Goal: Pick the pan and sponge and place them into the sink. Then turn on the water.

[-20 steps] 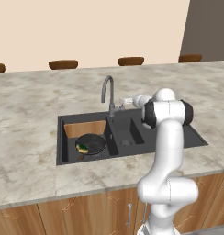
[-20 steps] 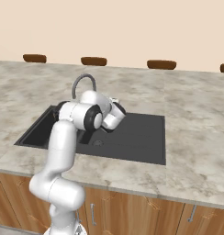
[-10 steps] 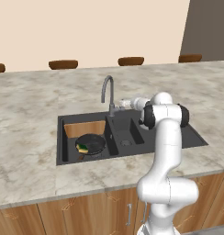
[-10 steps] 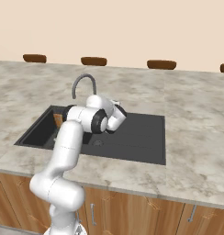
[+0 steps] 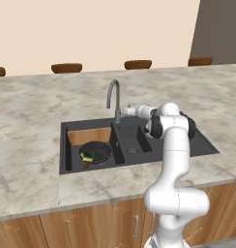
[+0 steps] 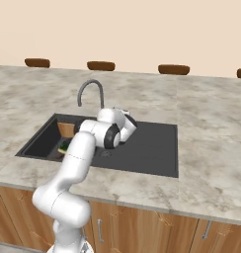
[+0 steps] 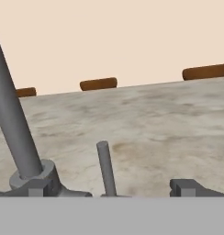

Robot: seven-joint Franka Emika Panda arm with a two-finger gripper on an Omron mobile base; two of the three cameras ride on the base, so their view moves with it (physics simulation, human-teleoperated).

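The black pan (image 5: 96,151) lies in the left basin of the sink (image 5: 197,141), with the green and yellow sponge (image 5: 86,156) inside it. A sliver of the sponge (image 6: 64,146) peeks past my arm in the right base view. My gripper (image 5: 126,112) hovers over the sink's back rim, beside the base of the grey faucet (image 5: 112,96). In the hand view my gripper (image 7: 114,192) stands open, and the faucet's thin lever (image 7: 105,167) rises between its fingertips (image 7: 191,187). The faucet's neck (image 7: 15,133) slants up at the left. No water is in view at the spout.
A wood-brown panel (image 5: 91,135) lines the back of the left basin. The marble counter (image 5: 37,121) surrounds the sink, and the flat drainboard (image 6: 154,143) lies to the right. Brown stool backs (image 5: 66,68) line the counter's far edge.
My hand has moved left and a little down toward the faucet's base. Its fingers stay wide apart. Pan and sponge lie as before.
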